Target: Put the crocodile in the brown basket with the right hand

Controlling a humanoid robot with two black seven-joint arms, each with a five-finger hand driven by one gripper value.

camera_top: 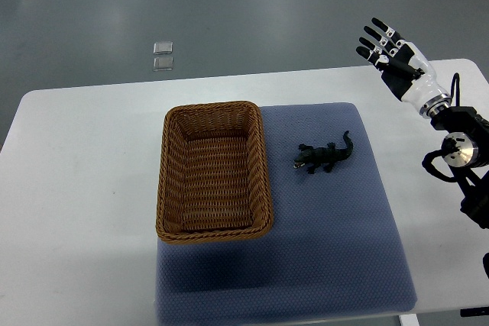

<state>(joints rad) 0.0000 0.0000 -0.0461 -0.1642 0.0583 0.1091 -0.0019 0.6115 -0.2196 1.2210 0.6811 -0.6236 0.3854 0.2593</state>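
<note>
Brown wicker basket, rectangular, sits on the left part of a blue-grey textured mat, long side running away from the robot. Nothing inside it that I can see, just the woven bottom. The mat lies on a white table.

Toy crocodile, dark green to black, lies flat on the mat just right of the basket, near but not touching. Its snout points toward the basket and its tail angles up and to the right. Nothing holds it.

Right hand (black and white, with dark fingers) is up at the far right corner of the table, well apart from the crocodile. The fingers are stretched out straight and slightly fanned, pointing up-left in the picture, and they grasp nothing. Its forearm and joints run down the right edge of the view.

Grey floor beyond the table, with two small clear square things lying on it (can't tell what they are).
</note>
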